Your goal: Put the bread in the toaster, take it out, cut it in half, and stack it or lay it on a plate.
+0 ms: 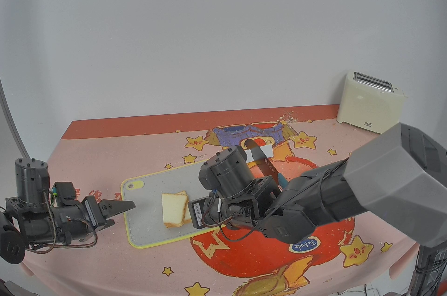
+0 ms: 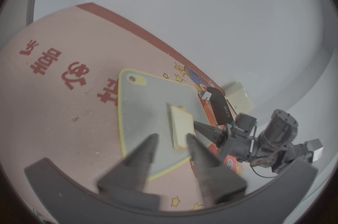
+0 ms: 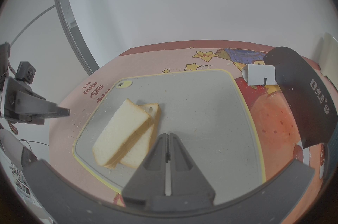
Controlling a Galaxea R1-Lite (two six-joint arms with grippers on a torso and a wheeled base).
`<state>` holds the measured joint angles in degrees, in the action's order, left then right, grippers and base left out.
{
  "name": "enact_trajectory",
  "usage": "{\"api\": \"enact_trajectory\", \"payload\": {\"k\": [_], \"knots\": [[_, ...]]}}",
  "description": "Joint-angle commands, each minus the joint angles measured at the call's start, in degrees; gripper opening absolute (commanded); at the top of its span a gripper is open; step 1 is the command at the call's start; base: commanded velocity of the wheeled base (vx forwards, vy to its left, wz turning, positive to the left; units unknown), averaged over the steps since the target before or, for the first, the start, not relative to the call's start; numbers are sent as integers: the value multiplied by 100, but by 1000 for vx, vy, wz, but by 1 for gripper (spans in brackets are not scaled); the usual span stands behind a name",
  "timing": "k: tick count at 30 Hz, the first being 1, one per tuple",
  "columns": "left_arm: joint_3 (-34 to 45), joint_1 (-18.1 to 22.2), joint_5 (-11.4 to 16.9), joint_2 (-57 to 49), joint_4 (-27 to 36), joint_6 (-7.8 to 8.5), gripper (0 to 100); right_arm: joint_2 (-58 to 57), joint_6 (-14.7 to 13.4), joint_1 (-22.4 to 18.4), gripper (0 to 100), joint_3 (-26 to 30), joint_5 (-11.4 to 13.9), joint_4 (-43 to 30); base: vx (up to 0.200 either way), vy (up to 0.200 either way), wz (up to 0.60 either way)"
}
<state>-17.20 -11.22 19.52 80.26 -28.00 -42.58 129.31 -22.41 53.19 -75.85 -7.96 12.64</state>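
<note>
Starting left over the pink, crumb-speckled surface [image 1: 93, 157]: left end effector [image 1: 125, 206], parted and empty, just off the cutting board [image 1: 144, 222]. On that board, two bread halves [image 1: 174, 210], overlapping. Right beside them, right end effector [image 3: 168, 140], pinched closed on nothing. Further right, black knife [image 1: 266, 165], then toaster [image 1: 370, 102] against the white wall [image 1: 209, 22].

In the head view the right arm covers the 3 o'clock end of the grey, yellow-rimmed cutting board [image 1: 146, 213] and the handle of the black broad-bladed knife [image 1: 269, 170]. The upper pale, brown-crusted bread slice [image 3: 119, 131] hides most of the lower slice [image 3: 147, 140]. The right wrist view's edge cuts off the cream toaster [image 3: 329, 55].
</note>
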Motion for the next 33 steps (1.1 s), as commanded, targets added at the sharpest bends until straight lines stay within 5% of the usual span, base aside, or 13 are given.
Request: {"api": "enact_trajectory", "payload": {"k": [1,5,18,33], "knots": [[6,717,615,-309,269,22,100,165,-1,43,0,-97,5,1,0,0,0],[-152,796,914,112,269,13,100,165,-1,95,0,-114,5,1,0,0,0],[-547,788,861,1149,216,31,100,385,-1,254,0,-413,14,-7,0,0,0],[-697,673,878,1193,225,-5,100,543,-27,772,0,-870,14,-86,0,0,0]]}}
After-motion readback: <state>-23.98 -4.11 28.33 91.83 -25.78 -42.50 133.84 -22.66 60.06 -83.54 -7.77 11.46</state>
